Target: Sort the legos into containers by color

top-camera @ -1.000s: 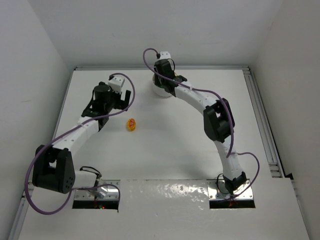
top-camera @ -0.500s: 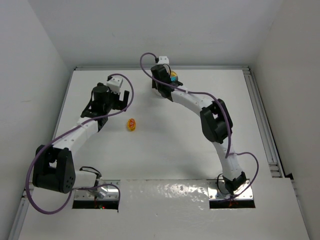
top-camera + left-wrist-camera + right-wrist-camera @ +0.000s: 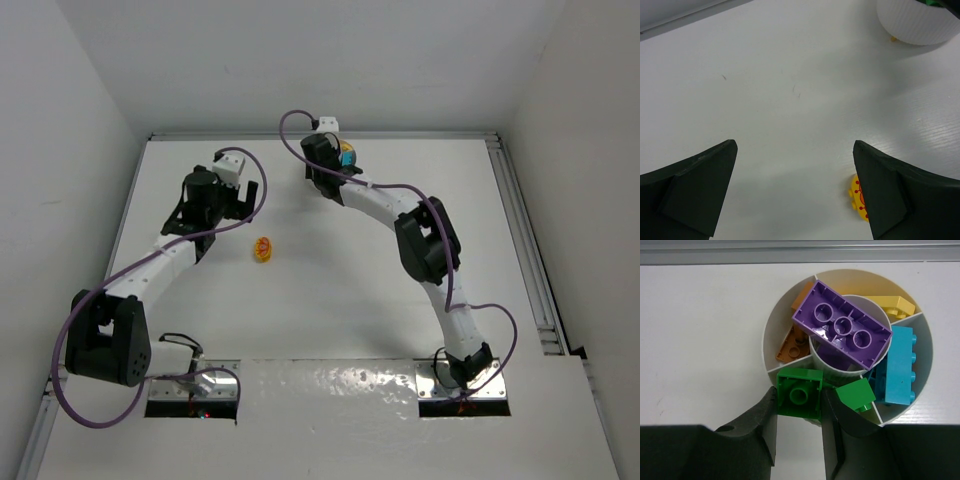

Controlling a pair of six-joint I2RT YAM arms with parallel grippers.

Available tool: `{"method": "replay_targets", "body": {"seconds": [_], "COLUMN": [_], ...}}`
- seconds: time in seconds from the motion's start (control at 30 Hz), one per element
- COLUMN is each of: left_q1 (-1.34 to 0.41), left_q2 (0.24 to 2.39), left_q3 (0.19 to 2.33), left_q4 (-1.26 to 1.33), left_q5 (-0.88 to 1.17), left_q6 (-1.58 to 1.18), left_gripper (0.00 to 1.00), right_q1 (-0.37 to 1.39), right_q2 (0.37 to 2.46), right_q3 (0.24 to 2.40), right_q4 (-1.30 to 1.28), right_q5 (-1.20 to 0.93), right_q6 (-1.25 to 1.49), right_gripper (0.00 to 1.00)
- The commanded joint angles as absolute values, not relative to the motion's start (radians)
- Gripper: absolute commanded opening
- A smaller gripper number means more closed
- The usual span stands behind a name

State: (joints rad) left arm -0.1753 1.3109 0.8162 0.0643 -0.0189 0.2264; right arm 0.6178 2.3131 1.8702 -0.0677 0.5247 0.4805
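Top view: within the last second the right fingers [image 3: 322, 163] have stayed at the small round white divided dish [image 3: 347, 154], its colours showing beside them. I judge a drop is close. The dish hugs the counter's [image 3: 330, 300] far edge. Open counter surrounds 1 yellow plastic brick [image 3: 263, 249].

Left wrist: the left fingers [image 3: 690, 185] are spread wide and empty, with that brick beside them.

Right wrist: the fingers clamp a green square brick [image 3: 800, 399] over the dish's near rim, beside another green brick [image 3: 856, 395].

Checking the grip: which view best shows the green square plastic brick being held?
Right wrist: the green square plastic brick sits clamped in the right hand at the round white dish's rim. Top external hides it under the arm; left wrist shows only the dish's wall and a green speck.
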Motion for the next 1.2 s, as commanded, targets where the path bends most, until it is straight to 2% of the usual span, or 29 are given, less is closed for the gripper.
{"method": "replay_targets", "body": {"seconds": [0.0, 0.1, 0.13, 0.23, 0.37, 0.5, 0.9, 1.17], "left_q1": [-0.164, -0.163, -0.161, -0.163, -0.161, -0.161, -0.158, -0.158], "left_q2": [1.308, 1.308, 1.308, 1.308, 1.308, 1.308, 1.307, 1.301], "left_q3": [0.805, 0.807, 0.805, 0.805, 0.805, 0.808, 0.815, 0.819], "left_q4": [0.117, 0.115, 0.112, 0.112, 0.112, 0.112, 0.109, 0.107], "left_q5": [-0.02, -0.018, -0.017, -0.015, -0.012, -0.011, -0.005, 0.035], "left_q6": [0.215, 0.213, 0.215, 0.212, 0.209, 0.207, 0.207, 0.224], "left_gripper": [1.0, 1.0, 1.0, 1.0, 1.0, 1.0, 1.0, 1.0], "right_q1": [0.623, 0.623, 0.623, 0.624, 0.623, 0.623, 0.626, 0.634], "right_q2": [2.307, 2.306, 2.304, 2.299, 2.292, 2.28, 2.247, 2.206], "right_q3": [1.885, 1.882, 1.881, 1.875, 1.868, 1.856, 1.822, 1.813], "right_q4": [-0.025, -0.023, -0.023, -0.021, -0.018, -0.015, 0.031, 0.054], "right_q5": [0.555, 0.551, 0.551, 0.548, 0.546, 0.543, 0.542, 0.548], "right_q6": [0.488, 0.489, 0.492, 0.495, 0.492, 0.495, 0.474, 0.453], "right_gripper": [0.0, 0.05, 0.11, 0.17, 0.33, 0.43, 0.46, 0.54]}}
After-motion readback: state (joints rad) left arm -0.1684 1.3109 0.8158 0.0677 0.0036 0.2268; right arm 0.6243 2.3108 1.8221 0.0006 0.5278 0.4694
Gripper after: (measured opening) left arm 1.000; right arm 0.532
